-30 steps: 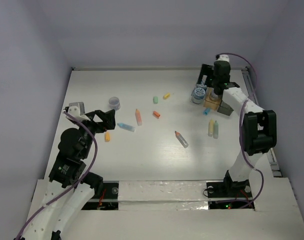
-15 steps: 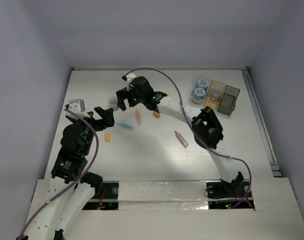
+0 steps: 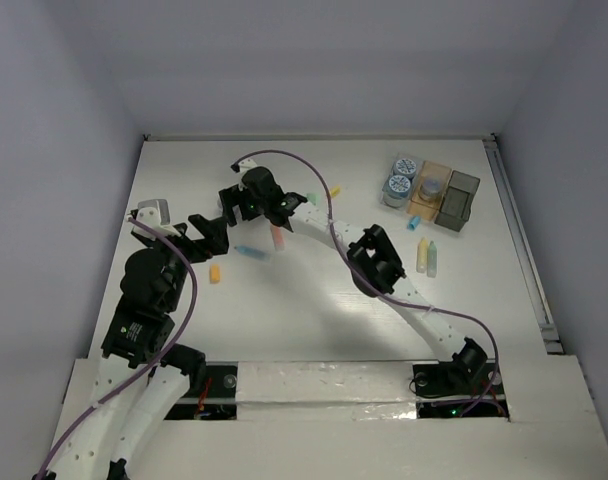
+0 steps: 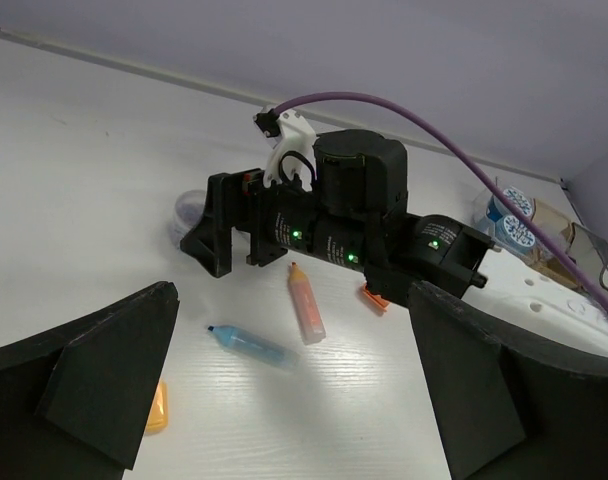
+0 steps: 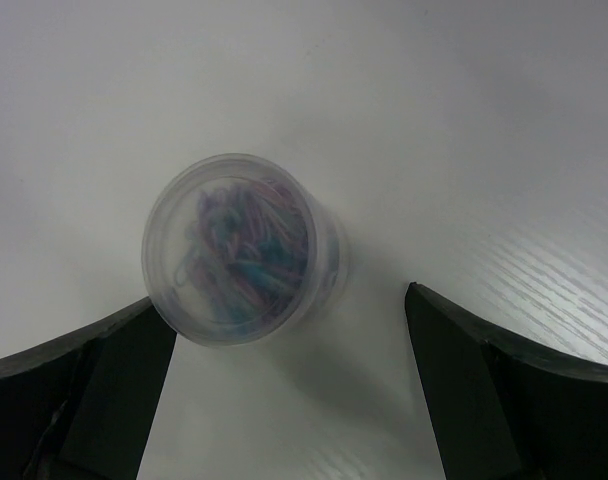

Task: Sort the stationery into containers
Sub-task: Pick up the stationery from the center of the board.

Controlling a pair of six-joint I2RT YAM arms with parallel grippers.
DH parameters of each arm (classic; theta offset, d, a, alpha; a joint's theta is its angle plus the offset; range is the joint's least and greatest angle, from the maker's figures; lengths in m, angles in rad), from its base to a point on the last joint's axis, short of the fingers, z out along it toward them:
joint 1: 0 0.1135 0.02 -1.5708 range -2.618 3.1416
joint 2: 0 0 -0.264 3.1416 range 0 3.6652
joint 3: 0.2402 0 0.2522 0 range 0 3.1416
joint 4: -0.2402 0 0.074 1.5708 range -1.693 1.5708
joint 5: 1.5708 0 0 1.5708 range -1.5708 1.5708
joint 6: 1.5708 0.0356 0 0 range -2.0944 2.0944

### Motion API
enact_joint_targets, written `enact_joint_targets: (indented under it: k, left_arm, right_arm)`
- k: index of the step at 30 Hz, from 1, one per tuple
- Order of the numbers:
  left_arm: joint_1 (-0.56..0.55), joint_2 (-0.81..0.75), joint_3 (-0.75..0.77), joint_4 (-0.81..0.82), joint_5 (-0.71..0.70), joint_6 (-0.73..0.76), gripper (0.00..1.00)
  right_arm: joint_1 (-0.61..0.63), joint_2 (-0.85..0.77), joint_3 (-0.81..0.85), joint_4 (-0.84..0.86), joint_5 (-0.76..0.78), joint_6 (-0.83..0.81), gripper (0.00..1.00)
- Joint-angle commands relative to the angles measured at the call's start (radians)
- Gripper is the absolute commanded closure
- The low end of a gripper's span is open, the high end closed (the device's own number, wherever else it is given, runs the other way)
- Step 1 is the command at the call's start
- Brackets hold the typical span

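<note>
My right gripper (image 3: 230, 206) is open and reaches across to the far left. A clear tub of coloured paper clips (image 5: 239, 250) stands just ahead of its jaws, nearer the left finger (image 5: 84, 390), untouched. My left gripper (image 3: 210, 234) is open and empty, hovering above a blue marker (image 4: 252, 346) and an orange marker (image 4: 306, 303). An orange bit (image 4: 156, 408) lies by its left finger. The amber box (image 3: 422, 203) and the grey box (image 3: 457, 200) stand at the back right, with two blue-white rolls (image 3: 395, 187) beside them. The tub is hidden under the right gripper in the top view.
A yellow marker (image 3: 421, 256) and a pale green one (image 3: 431, 260) lie in front of the boxes. A yellow bit (image 3: 334, 190) and a green bit (image 3: 311, 198) lie behind the right forearm (image 3: 319, 225), which stretches over the middle of the table.
The right arm swung from the boxes at the back right to the far left and has now settled lower at the paper clip tub. The left arm has barely moved.
</note>
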Motion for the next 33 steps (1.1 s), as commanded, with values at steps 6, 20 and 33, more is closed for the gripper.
enact_joint_targets:
  k: [6, 20, 33]
  left_arm:
    - [0.007, -0.003, 0.007, 0.036, 0.023, -0.005, 0.01]
    - [0.007, -0.016, 0.005, 0.033, 0.03, -0.003, 0.01]
    - [-0.002, -0.038, 0.004, 0.034, 0.041, -0.002, 0.01]
  right_arm:
    - [0.02, 0.059, 0.096, 0.141, 0.033, 0.053, 0.01]
    - [0.02, -0.081, -0.084, 0.294, 0.139, 0.091, 0.61]
    - [-0.144, -0.827, -0.922, 0.581, 0.217, 0.065, 0.64]
